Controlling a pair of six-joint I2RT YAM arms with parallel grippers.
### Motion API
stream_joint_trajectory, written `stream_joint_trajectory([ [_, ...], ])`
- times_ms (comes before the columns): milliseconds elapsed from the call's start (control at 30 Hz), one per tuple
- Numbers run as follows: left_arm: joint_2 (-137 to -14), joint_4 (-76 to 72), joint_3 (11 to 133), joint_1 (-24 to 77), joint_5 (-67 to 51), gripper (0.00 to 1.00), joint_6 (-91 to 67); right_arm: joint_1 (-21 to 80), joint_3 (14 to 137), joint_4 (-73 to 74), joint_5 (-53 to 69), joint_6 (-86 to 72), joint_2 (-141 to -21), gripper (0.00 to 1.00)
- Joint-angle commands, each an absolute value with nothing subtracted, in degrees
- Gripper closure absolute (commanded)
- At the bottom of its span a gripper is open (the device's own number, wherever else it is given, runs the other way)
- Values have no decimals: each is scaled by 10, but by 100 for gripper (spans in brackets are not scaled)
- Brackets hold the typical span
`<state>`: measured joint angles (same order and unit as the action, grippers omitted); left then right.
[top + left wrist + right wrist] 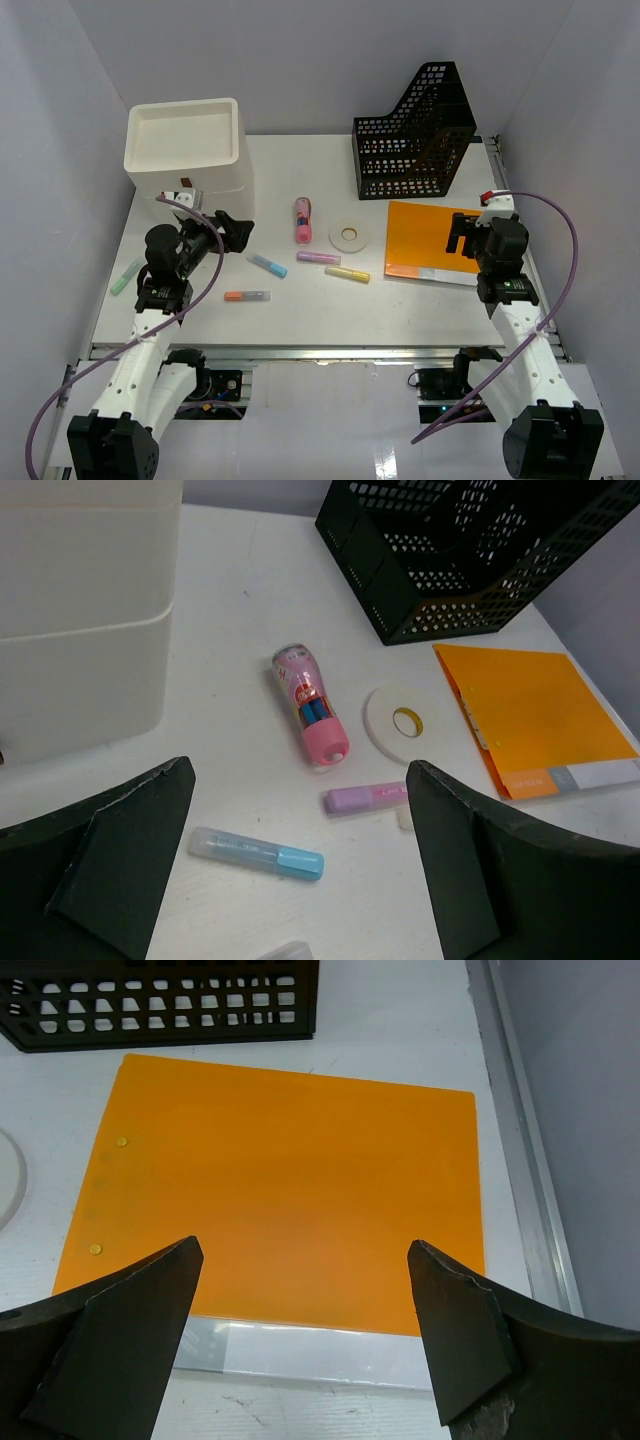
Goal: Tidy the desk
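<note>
The white desk (310, 315) holds loose stationery. My left gripper (230, 230) hovers open and empty near the white box, with a blue highlighter (258, 852) on the desk between and below its fingers (120, 850). Beyond it lie a pink tube (310, 705), a purple highlighter (365, 798) and a white tape roll (402, 723). My right gripper (462, 238) hangs open and empty over the near edge of the orange folder (280, 1195). A yellow highlighter (347, 273), an orange one (246, 296) and a green one (126, 275) also lie flat.
A white box (185, 150) stands at the back left and a black mesh file holder (415, 135) at the back right. A metal rail (320, 352) runs along the near edge. White walls close in the sides and back.
</note>
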<state>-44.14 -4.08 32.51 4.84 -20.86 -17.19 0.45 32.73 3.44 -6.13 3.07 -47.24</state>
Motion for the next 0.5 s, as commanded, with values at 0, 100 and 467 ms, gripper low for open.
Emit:
stream_joint_trajectory([
  [0, -450, -18, 328, 47, -215, 2, -169, -12, 340, 30, -53, 19, -458, 10],
  [100, -450, -16, 328, 47, -210, 2, -171, -12, 331, 33, -17, 59, -457, 10],
  [467, -515, 39, 360, 47, -187, 2, -196, -12, 378, 150, 400, 290, -500, 10],
])
